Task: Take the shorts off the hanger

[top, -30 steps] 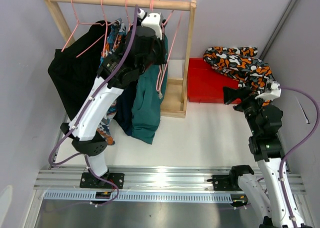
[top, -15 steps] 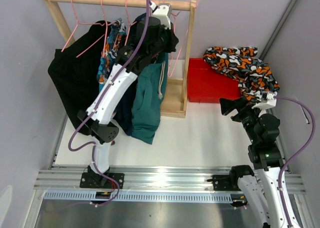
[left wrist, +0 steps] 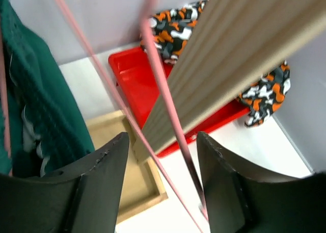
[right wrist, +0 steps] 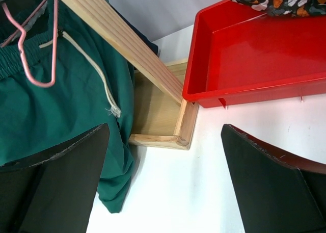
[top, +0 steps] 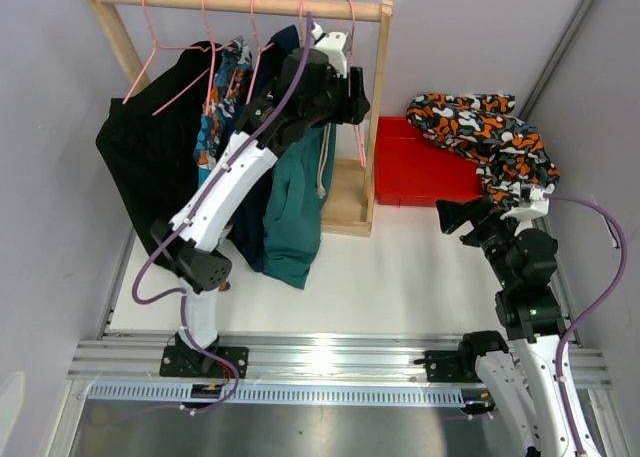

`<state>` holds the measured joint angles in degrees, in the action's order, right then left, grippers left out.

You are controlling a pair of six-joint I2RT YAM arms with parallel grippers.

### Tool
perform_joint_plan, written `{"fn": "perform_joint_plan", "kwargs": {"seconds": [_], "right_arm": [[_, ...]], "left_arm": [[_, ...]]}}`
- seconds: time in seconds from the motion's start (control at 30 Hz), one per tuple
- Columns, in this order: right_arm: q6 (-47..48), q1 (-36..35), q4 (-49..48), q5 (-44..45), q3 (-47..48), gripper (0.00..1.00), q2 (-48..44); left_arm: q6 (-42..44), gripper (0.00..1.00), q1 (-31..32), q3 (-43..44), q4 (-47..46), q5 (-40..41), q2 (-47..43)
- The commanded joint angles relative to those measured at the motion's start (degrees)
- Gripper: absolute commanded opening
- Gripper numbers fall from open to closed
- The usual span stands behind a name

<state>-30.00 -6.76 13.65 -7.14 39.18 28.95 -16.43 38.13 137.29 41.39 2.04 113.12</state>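
Four pairs of shorts hang on pink hangers from the wooden rod [top: 240, 1]: black shorts [top: 150, 152], blue-orange patterned shorts [top: 216, 102], navy shorts [top: 248, 227] and teal green shorts [top: 295, 207]. The black-orange-white patterned shorts [top: 480, 125] lie over the red tray [top: 415, 172]. My left gripper [top: 352, 95] is up by the rod's right end, open, with the thin wire of a bare pink hanger [left wrist: 168, 110] passing loose between its fingers [left wrist: 97, 187]. My right gripper [top: 455, 215] stands open and holds nothing, low near the tray, facing the teal shorts [right wrist: 61, 100].
The rack's right post [left wrist: 239, 54] runs close past my left gripper. The rack's wooden base frame [right wrist: 158, 118] sits on the white table between the teal shorts and the red tray [right wrist: 254, 54]. Purple walls close in on the left, back and right.
My left gripper lowered the bare pink hanger to the rod's right end, then opened and let it go; it now hangs there. My right arm drew back slightly.
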Motion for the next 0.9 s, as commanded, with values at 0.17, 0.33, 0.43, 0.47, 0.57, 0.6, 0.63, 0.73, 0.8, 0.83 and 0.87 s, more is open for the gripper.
{"fn": "perform_joint_plan", "kwargs": {"seconds": [0.17, 0.33, 0.43, 0.47, 0.57, 0.6, 0.63, 0.73, 0.8, 0.83, 0.87], "right_arm": [[-1.5, -2.1, -1.3, -0.9, -2.9, 0.99, -0.8], [-2.1, -4.5, -2.2, 1.1, -4.0, 1.00, -0.6], [-2.1, -6.5, -2.4, 2.6, -4.0, 0.99, -0.3], [-2.0, -7.5, -2.2, 3.1, -3.9, 1.00, -0.3], [-1.6, -9.0, -1.6, 4.7, -3.8, 0.99, -0.4], [-1.4, -9.2, -1.3, 5.0, -3.7, 0.99, -0.4], [-1.4, -9.4, -1.1, 5.5, -3.6, 1.00, -0.5], [-0.9, -9.7, -0.2, 6.0, -3.4, 0.99, -0.8], [-0.5, -9.7, 0.3, 6.2, -3.4, 0.99, -1.2], [-0.4, -9.8, 0.5, 6.3, -3.5, 0.99, -1.4], [-0.3, -9.8, 0.7, 6.4, -3.5, 0.99, -1.5]], "left_arm": [[3.6, 0.73, 0.6, -6.2, 2.0, 4.4, -19.1], [5.5, 0.79, -0.4, -6.6, 3.9, 6.0, -24.0], [6.1, 0.79, -1.5, -6.8, 4.8, 6.3, -24.5], [6.3, 0.79, -1.7, -6.9, 4.9, 6.6, -24.5], [6.8, 0.79, -2.6, -8.4, 4.5, 6.6, -24.7], [7.0, 0.80, -3.1, -8.9, 3.5, 6.5, -24.7], [7.4, 0.80, -3.5, -10.4, 3.1, 6.4, -24.7], [7.8, 0.79, -4.6, -10.6, 2.2, 6.3, -23.0], [8.0, 0.78, -5.2, -10.3, 2.1, 6.6, -21.4], [8.0, 0.77, -5.3, -10.3, 1.9, 6.6, -20.9], [8.1, 0.77, -5.3, -10.4, 1.7, 6.7, -20.5]]}}
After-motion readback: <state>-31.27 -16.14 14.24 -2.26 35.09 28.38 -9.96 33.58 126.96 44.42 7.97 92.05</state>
